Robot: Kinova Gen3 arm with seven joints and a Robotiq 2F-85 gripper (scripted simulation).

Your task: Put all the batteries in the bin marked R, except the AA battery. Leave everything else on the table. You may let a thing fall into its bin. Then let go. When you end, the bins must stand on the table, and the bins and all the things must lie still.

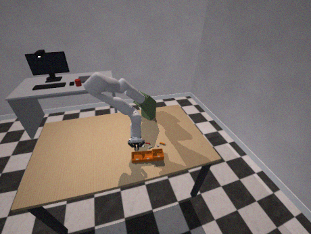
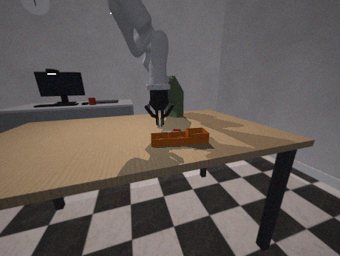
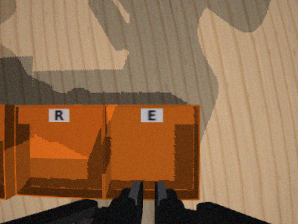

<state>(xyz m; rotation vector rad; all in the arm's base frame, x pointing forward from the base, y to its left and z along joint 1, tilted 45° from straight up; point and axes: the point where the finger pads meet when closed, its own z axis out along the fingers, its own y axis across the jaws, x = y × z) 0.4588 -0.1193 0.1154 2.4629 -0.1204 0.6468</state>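
Black fingers of the gripper (image 3: 148, 192) stand narrow, nearly together and pointing straight down. The pale sliver in the slit between them has the colour of the table top, and nothing is plainly held there.

The claw hangs above the orange tray of bins (image 1: 147, 156), over one end of it. In the wrist view its fingertips sit at the near edge of the end compartment. The back wall of that compartment carries a small white tag reading E (image 3: 150, 115). The compartment beside it carries a like tag reading R (image 3: 57, 115). Both show bare orange floors. A third compartment beyond R is cut off by the frame edge, and its tag cannot be seen. The tray's long axis runs across the wrist view, and from the side it lies flat on the wooden table (image 2: 74, 155).

Several small things lie on the table just behind the tray, on the side away from the table's front edge:
- a red piece (image 1: 148, 144), near the claw
- a grey one (image 1: 157, 146)
- a short orange stick (image 1: 162, 143), whose length runs roughly along the tray's length

They are too small to tell which are batteries, which way their ends point, or whether they bear any print.

Farther behind the tray a green box (image 1: 147, 107) stands at the table's far edge. Well beyond the tray a grey desk (image 1: 24, 92) holds a dark monitor (image 1: 47, 63).
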